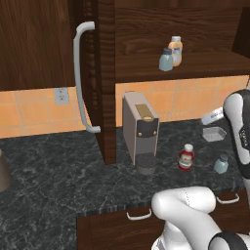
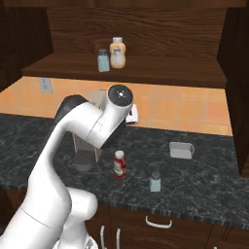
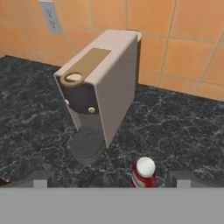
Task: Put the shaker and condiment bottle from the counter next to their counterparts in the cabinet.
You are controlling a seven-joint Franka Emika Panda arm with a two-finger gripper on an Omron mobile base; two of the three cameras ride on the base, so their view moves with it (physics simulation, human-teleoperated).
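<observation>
Left base view, counter: the condiment bottle [image 1: 186, 157] stands upright on the counter [image 1: 58, 171] toward its front edge, just right of a grey coffee machine [image 1: 140, 129]; the shaker [image 1: 221, 164] stands further right, apart from it, in full view left of the white arm.
Left base view, cabinet: the cabinet [image 1: 146, 29] door hangs open with its curved handle facing out, so the inner shelf is reachable; their counterparts [image 1: 171, 54], a pale shaker and a tan-orange bottle touching or nearly so, sit near the shelf's front edge, with bare shelf either side for the newcomers.
Right base view: the bottle [image 2: 119, 164] and shaker [image 2: 155, 181] stand near the counter's front edge, well apart; a small clear tray [image 2: 181, 150] lies behind them toward the tiled wall.
Right base view, arm: it bends over the coffee machine, above the counter.
Hand view: the camera looks down on the red bottle's white cap [image 3: 145, 171], low and central, though I judge the shaker is the first pick.
Fingers: the gripper [image 3: 111, 180] is spread wide, tips either side of the bottle, holding nothing.
</observation>
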